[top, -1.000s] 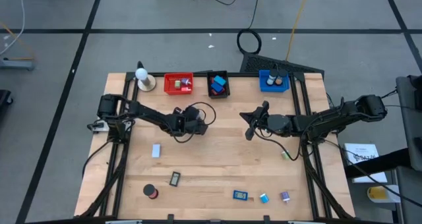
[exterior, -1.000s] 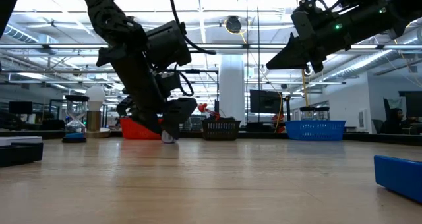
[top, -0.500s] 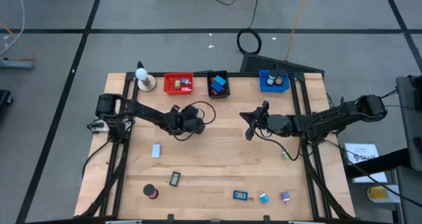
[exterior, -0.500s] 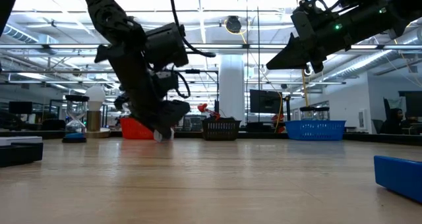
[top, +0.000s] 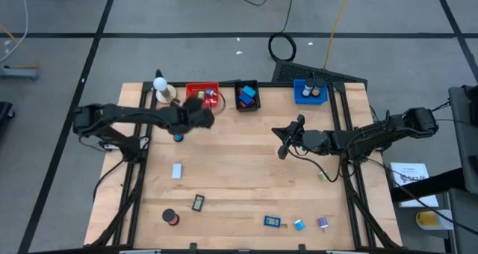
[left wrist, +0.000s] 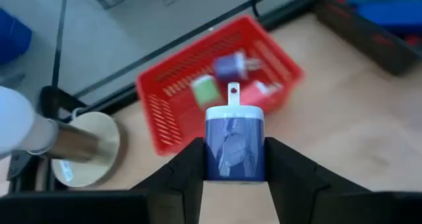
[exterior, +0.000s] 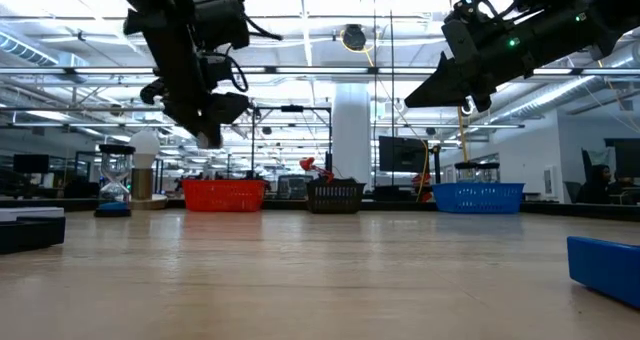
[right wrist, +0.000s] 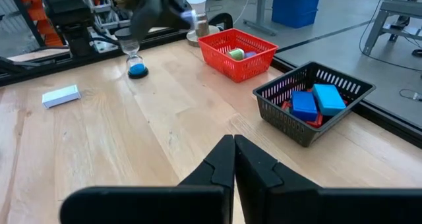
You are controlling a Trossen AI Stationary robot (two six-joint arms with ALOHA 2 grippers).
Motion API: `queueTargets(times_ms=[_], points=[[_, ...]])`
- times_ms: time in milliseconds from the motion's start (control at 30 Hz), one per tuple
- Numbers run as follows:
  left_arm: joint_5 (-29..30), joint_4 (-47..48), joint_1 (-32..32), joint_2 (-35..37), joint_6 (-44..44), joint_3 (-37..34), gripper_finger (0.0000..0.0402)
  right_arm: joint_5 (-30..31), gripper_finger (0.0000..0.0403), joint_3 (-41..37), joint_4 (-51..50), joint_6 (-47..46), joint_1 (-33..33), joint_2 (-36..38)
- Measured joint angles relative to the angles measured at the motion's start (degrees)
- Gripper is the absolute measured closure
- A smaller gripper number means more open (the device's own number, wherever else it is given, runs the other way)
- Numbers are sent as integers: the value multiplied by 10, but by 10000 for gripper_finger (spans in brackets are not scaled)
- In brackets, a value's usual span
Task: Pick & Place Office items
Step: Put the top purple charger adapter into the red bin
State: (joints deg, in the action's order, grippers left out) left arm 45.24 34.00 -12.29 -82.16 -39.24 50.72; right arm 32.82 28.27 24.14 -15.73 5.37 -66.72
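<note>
My left gripper (left wrist: 235, 163) (top: 202, 117) hangs just on the near side of the red bin (top: 202, 94) (left wrist: 217, 92), raised off the table (exterior: 207, 130), shut on a small blue piece with a white end (left wrist: 235, 141). Purple, green and red pieces lie in the red bin. My right gripper (top: 282, 145) (right wrist: 234, 151) is shut and empty, held high over the table's right middle (exterior: 412, 98). A white block (top: 177, 170), a black-framed rectangle (top: 198, 202), a red-and-black roll (top: 172, 217), a blue rectangle (top: 272, 222), a light-blue block (top: 299, 225) and a purple clip (top: 323, 222) lie flat on the table. My left gripper pinches the blue piece by its two long sides (left wrist: 210, 151), one finger (left wrist: 191, 168) on each side. Its white end with a small tab (left wrist: 233, 92) points away from the wrist, toward the red bin. The piece is lifted clear of the table.
A black bin (top: 246, 95) with blue blocks and a blue bin (top: 309, 91) stand along the far edge. The white ball on its tan base (top: 162, 90) and a blue hourglass (top: 178, 137) stand left of the red bin. A green piece (top: 325, 176) lies near the right rail.
My left gripper has risen from the table's middle and swung toward the far-left, up to the red bin, carrying the blue piece clear of the table. My right arm has kept still.
</note>
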Motion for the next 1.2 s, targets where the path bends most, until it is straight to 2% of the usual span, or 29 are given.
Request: queueTargets(times_ms=[167, 467, 1000, 1200], points=[[-75, -34, -97, 7, 67, 0, 264, 0, 402, 0, 0, 0, 0, 0], [-192, -98, -227, -45, 145, 0, 265, 1, 402, 0, 0, 1, 0, 0], [-197, -90, -259, -131, 137, 23, 264, 1, 402, 0, -1, 2, 0, 0], [-198, -97, -259, -131, 137, 23, 236, 1, 402, 0, -1, 2, 0, 0]])
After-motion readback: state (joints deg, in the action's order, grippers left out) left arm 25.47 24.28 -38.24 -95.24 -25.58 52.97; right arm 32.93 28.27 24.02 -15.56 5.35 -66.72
